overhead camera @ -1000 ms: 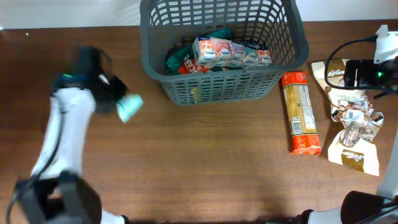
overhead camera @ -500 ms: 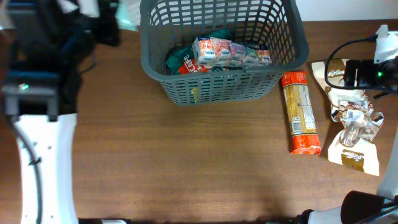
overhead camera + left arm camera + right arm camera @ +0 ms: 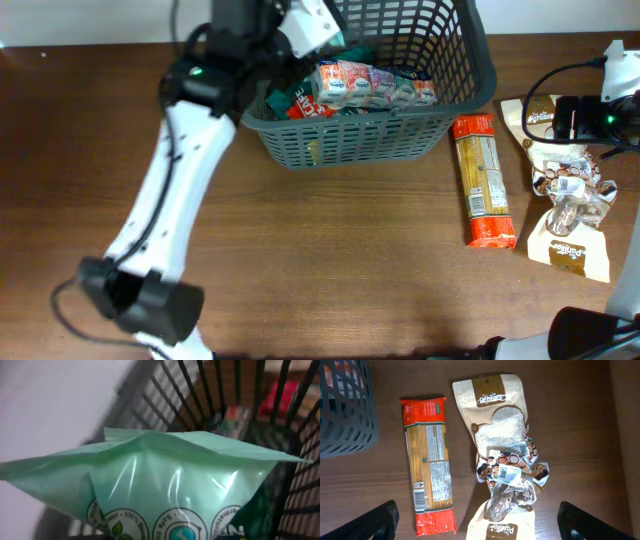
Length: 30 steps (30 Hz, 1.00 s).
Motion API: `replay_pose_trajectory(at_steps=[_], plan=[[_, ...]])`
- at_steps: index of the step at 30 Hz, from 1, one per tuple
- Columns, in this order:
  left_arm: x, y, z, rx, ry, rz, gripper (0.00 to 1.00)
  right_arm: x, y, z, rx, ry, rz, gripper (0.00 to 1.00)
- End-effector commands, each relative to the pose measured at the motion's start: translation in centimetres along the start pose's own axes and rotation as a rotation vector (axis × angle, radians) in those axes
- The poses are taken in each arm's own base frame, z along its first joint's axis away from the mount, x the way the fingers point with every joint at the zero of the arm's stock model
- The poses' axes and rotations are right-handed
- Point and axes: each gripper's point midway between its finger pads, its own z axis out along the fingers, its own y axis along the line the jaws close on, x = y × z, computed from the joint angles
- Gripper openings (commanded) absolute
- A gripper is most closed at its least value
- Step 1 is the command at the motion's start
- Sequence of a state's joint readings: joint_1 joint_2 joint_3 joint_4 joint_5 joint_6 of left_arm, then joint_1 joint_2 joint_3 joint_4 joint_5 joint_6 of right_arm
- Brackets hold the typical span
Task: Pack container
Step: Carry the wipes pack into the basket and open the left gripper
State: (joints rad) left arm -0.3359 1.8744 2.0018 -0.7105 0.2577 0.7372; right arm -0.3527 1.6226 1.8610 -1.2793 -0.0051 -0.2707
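Note:
The dark grey lattice basket [image 3: 350, 140] stands at the back centre and holds a row of snack packets [image 3: 370, 83] and a red packet [image 3: 298, 101]. My left gripper [image 3: 285, 35] is shut on a pale green packet [image 3: 165, 480] and holds it over the basket's left rim; the packet fills the left wrist view with the basket's lattice wall [image 3: 235, 390] behind it. My right gripper [image 3: 479, 522] is open and empty, hovering above a clear bag of sweets [image 3: 512, 480] at the right of the table.
A red-and-orange spaghetti packet [image 3: 484, 181] lies right of the basket and also shows in the right wrist view [image 3: 427, 465]. Two brown pouches [image 3: 570, 250] [image 3: 495, 415] lie at the right edge under the clear bag. Bare wood table [image 3: 330, 260] in front.
My left arm has swung from the table's left side up to the back left and then over the basket, carrying the green packet. The right arm has not moved.

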Motion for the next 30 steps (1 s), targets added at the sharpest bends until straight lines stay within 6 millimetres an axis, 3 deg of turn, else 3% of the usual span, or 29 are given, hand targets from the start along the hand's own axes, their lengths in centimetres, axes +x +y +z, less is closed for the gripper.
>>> replay_pose_trajectory(at_steps=[1,5,9,15,19,22,26,30], plan=[[2.2,-0.8,2.8,0.022,0.071,0.071,0.02,-0.5,0.0,-0.5,-0.006,-0.022,-0.005,0.99],[4.5,-1.9,5.6,0.066,0.12,0.056,0.06,-0.5,0.0,-0.5,-0.006,-0.022,-0.005,0.99],[6.6,-3.0,7.9,0.105,0.16,0.043,0.37,-0.5,0.0,-0.5,-0.006,-0.022,-0.005,0.99],[7.9,-3.2,9.3,0.1,0.198,0.042,0.5,-0.5,0.0,-0.5,-0.006,-0.022,-0.005,0.99],[7.8,-2.1,9.2,0.027,0.239,0.048,0.57,-0.5,0.0,-0.5,-0.006,-0.022,-0.005,0.99],[6.0,0.3,8.0,-0.071,0.228,-0.026,0.57,-0.5,0.0,-0.5,-0.006,-0.022,-0.005,0.99],[1.9,3.5,4.6,-0.158,0.145,-0.151,0.59,-0.5,0.0,-0.5,-0.006,-0.022,-0.005,0.99],[-0.9,7.7,-1.9,-0.314,0.125,-0.272,0.68,-0.5,0.0,-0.5,-0.006,-0.022,-0.005,0.99]])
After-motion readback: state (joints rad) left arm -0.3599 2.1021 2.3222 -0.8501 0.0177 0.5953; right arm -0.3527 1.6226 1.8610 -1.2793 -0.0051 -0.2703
